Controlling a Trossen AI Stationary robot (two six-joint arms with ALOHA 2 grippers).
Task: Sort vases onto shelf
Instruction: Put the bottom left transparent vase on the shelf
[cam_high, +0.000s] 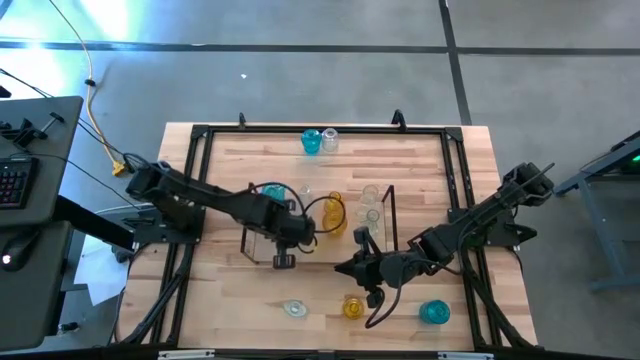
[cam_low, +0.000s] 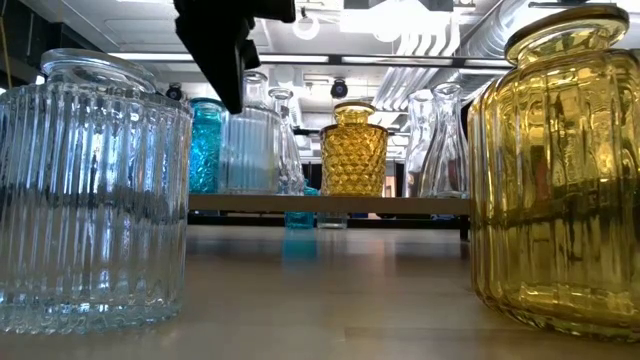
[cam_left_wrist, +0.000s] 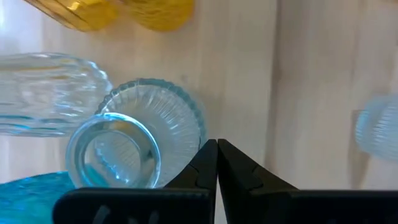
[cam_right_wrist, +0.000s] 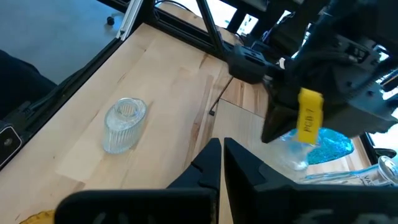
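Observation:
The shelf (cam_high: 262, 250) stands mid-table and carries a blue vase (cam_high: 272, 192), an amber vase (cam_high: 333, 210) and clear vases (cam_high: 371, 205). In the low view they stand in a row on its board (cam_low: 330, 204). My left gripper (cam_left_wrist: 216, 146) is shut above the shelf's left part, beside a clear ribbed vase (cam_left_wrist: 146, 134). My right gripper (cam_right_wrist: 221, 146) is shut and hovers near the shelf's near right corner. A clear vase (cam_high: 293, 308), an amber vase (cam_high: 352, 305) and a blue vase (cam_high: 433, 312) stand on the near table. My left gripper comes from above, pointing down, and its shut fingertips (cam_left_wrist: 208, 155) show right beside the ribbed shoulder (cam_left_wrist: 186, 134) of the upright clear vase. Whether they touch it I cannot tell.
A blue vase (cam_high: 310, 141) and a clear vase (cam_high: 330, 138) stand at the table's far edge. A black frame (cam_high: 200, 135) edges the table. The left arm (cam_right_wrist: 323, 81) crosses the right wrist view. Bare wood lies between the shelf and the near vases.

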